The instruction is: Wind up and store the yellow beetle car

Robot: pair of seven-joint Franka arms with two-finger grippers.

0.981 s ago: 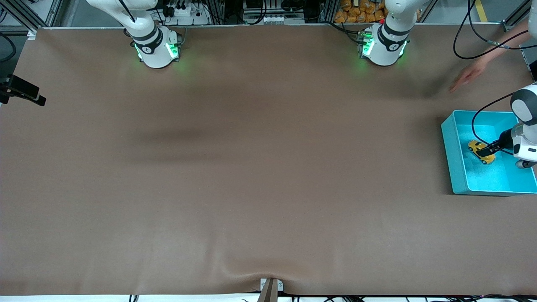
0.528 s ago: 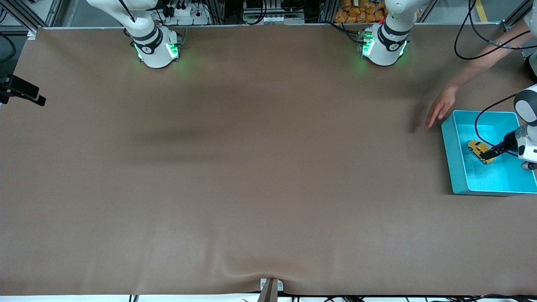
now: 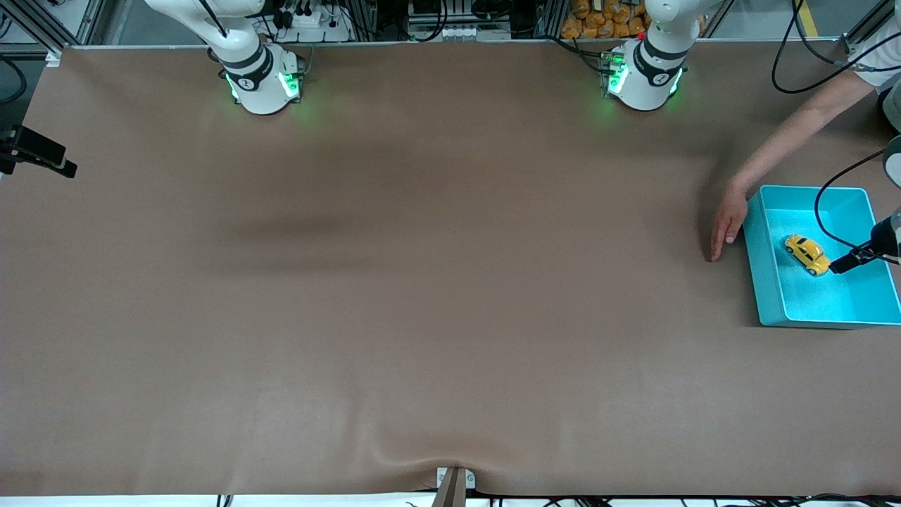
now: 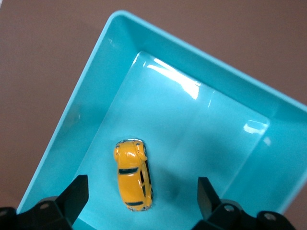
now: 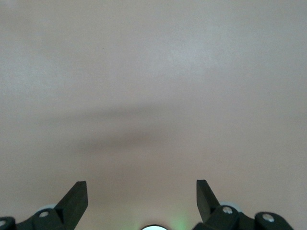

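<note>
Both grippers read spread apart to me: left gripper [image 4: 139, 201] over the turquoise plastic bin [image 4: 67, 120], tiny yellow beetle car [image 4: 133, 175] stored below between its fingers, released; right gripper [image 5: 141, 201] waits over bare tabletop.

A wide table covered in plain brown matte sheeting [image 3: 422, 296] fills the scene, the two white robot-arm bases [image 3: 262, 84] bolted along its edge farthest from the front camera. A rectangular turquoise plastic bin [image 3: 767, 282] rests flat on the cloth at the left arm's end. A person's bare hand [image 3: 725, 225] lies on the cloth, touching the bin's outer wall.
</note>
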